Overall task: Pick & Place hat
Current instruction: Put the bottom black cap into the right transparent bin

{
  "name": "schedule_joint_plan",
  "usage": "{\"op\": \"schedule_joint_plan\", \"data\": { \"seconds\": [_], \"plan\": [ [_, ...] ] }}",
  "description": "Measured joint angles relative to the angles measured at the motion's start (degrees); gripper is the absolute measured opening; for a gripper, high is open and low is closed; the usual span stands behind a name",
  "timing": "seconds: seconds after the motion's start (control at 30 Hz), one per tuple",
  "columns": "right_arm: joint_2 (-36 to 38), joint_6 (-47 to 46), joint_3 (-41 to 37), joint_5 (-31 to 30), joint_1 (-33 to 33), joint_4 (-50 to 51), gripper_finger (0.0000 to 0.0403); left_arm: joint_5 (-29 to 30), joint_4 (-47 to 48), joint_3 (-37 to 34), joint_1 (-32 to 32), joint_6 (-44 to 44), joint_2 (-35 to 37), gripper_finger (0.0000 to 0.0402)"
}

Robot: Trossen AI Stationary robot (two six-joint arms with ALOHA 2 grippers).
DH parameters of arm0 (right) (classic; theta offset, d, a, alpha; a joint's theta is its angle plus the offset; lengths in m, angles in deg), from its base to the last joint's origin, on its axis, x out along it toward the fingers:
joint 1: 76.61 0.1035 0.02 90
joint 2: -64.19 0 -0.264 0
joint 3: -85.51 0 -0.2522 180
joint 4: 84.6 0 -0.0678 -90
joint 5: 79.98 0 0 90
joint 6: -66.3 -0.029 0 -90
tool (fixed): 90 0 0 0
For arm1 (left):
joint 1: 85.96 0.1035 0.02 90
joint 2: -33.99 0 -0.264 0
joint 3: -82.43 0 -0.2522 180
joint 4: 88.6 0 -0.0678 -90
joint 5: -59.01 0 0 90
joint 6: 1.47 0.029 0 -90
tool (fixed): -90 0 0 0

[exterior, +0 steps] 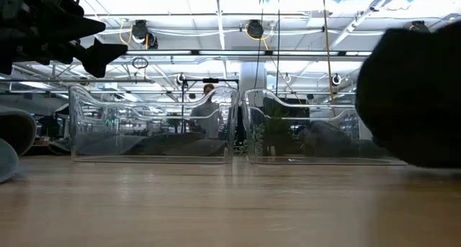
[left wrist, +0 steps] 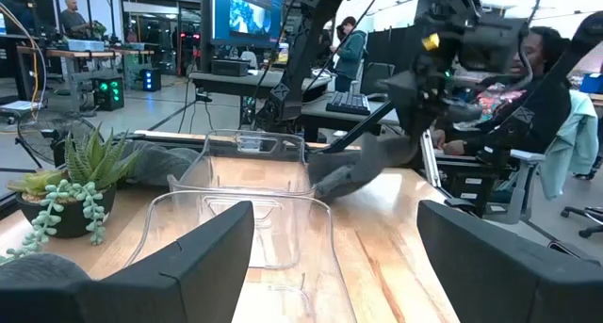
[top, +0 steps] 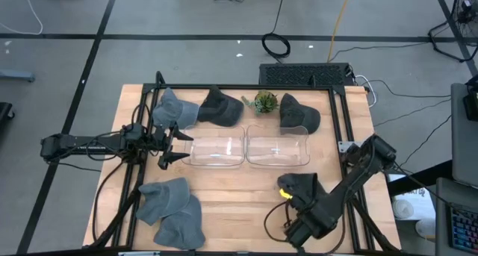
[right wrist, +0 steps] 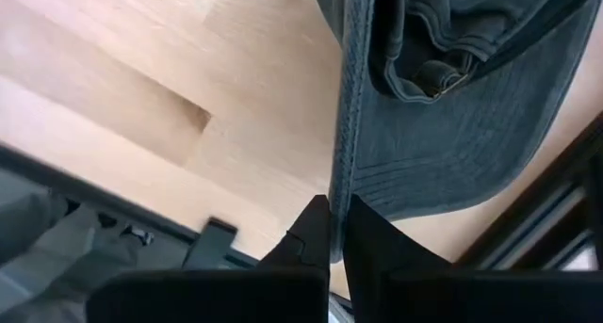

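In the low view the dark cap (exterior: 414, 96) is a blurred mass cut off by the picture's right edge, and it hides the right end of the right clear bin (exterior: 302, 128). A grey hat (exterior: 11, 142) is cropped at the left edge. In the right wrist view the cap (right wrist: 452, 97) runs off the top edge, its crown unseen. In the high view the right gripper (top: 287, 195) near the table's front edge is above the cap (top: 301, 187).

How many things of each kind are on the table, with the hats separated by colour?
Dark hat: 3
Light grey hat: 3
Clear bin: 2
Potted plant: 1
Total: 9
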Motion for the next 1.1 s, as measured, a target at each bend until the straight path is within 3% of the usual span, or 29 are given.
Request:
{"op": "schedule_joint_plan", "data": {
  "seconds": [0.6,1.1],
  "plan": [
    [13.84,19.56,0.04,-9.4,-1.31,1.15,0.0,0.02,0.01,0.0,0.0,0.0,0.0,0.0306],
    [18.13,30.65,0.07,-29.26,-3.76,-0.25,0.0,0.02,0.01,0.0,-0.02,0.0,0.0,0.0306]
  ]
}}
